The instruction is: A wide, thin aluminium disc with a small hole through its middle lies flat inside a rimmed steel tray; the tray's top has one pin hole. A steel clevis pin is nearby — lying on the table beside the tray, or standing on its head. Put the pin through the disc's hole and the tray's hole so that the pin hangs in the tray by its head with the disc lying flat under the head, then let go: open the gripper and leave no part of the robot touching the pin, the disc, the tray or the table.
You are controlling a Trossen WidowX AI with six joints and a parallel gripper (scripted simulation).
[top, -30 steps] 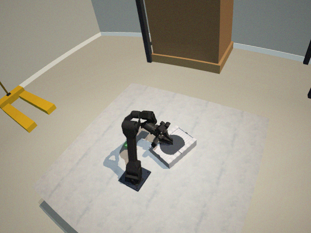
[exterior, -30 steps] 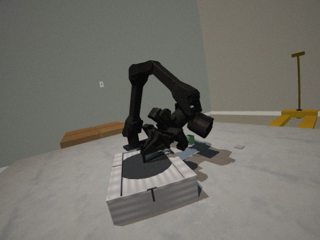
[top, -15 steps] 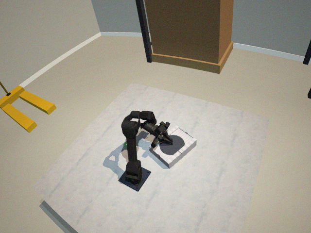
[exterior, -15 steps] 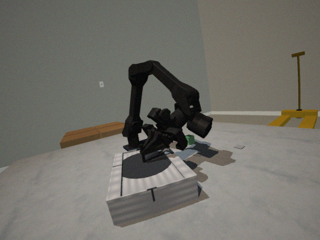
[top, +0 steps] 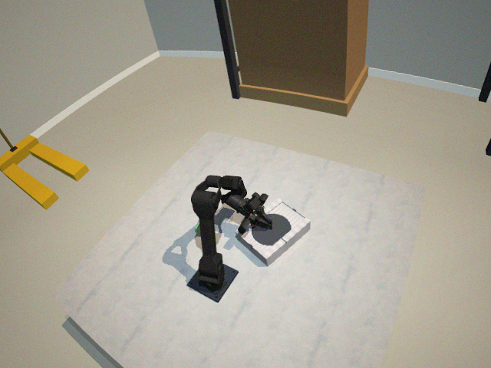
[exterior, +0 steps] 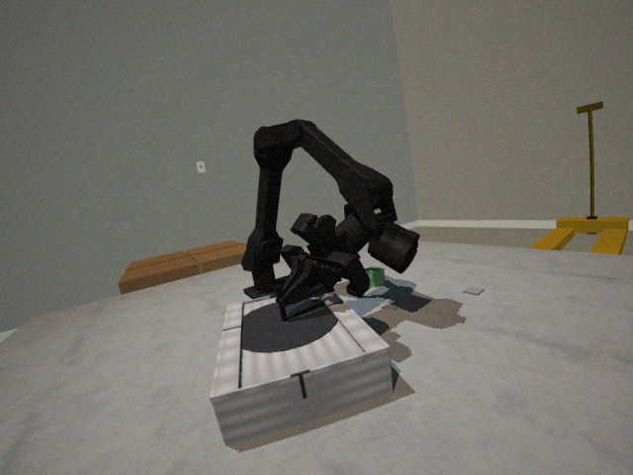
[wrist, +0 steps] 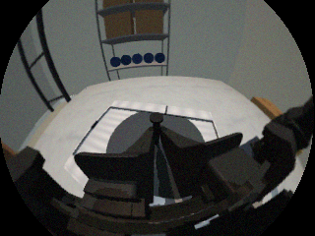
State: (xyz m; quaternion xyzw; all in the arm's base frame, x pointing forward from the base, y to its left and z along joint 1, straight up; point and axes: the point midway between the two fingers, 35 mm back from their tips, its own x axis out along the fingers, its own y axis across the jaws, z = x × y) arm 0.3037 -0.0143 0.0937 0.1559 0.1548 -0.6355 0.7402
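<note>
yellow forks (top: 63,161) (exterior: 592,223) are seen at far left from above, beyond the pale worktop (top: 337,238) (exterior: 486,383) (wrist: 197,88). next, a green block (top: 197,228) (exterior: 375,276) is partly hidden behind the arm (top: 208,233) (exterior: 268,194). farther right, the pin (wrist: 157,118) is clamped by its head end in the narrowed gripper (top: 271,225) (exterior: 283,314) (wrist: 156,129), over the dark disc (top: 279,229) (exterior: 286,334) (wrist: 123,138) lying in the tray (top: 287,243) (exterior: 307,393) (wrist: 115,106).
</note>
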